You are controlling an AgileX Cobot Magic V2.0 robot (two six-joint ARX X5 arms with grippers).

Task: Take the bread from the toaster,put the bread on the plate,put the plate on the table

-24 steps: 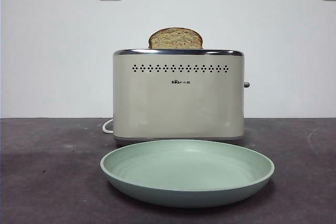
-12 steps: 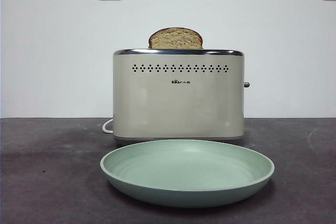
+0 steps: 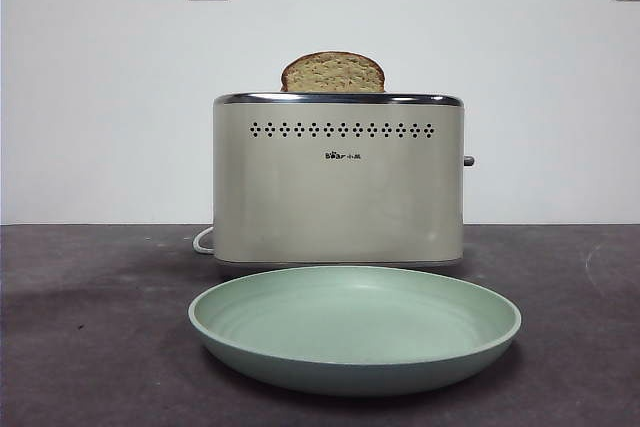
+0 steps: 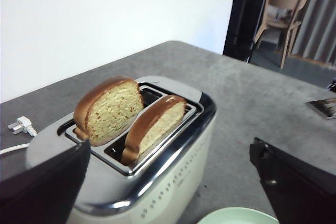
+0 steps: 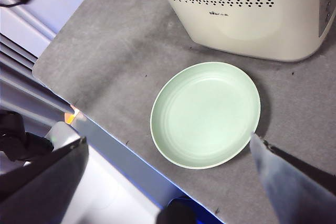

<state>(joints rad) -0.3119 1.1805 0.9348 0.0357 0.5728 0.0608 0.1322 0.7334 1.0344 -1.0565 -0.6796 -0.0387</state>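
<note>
You are at the very start of the first step: the bread (image 4: 109, 109) sits upright in the far slot of the cream toaster (image 3: 338, 182), domed top standing clear of the chrome rim, and nothing has hold of it. In the left wrist view a second, paler and narrower slice (image 4: 154, 128) stands in the neighbouring slot, just beside it, so you must pick the broader, darker-crusted one. Your left tool (image 4: 168, 182) hangs above and to one side of the toaster with its jaws spread wide and empty; the dark shape at the top corner of the front view is probably this arm, though that view alone cannot confirm it. Your right tool (image 5: 168, 182) is high over the bench (image 5: 121, 51), also spread wide and holding nothing, looking down on the mint-green plate (image 5: 206, 114), which lies flat on the bench just in front of the toaster, apart from it. The next move, as I judge it, calls for bringing the left tool down over the slots, turning it so the jaws straddle the faces of the bread's exposed top, then closing gently and lifting straight up. Keep clear of the paler slice and the chrome rim, since the gap between the two slices is narrow.
</note>
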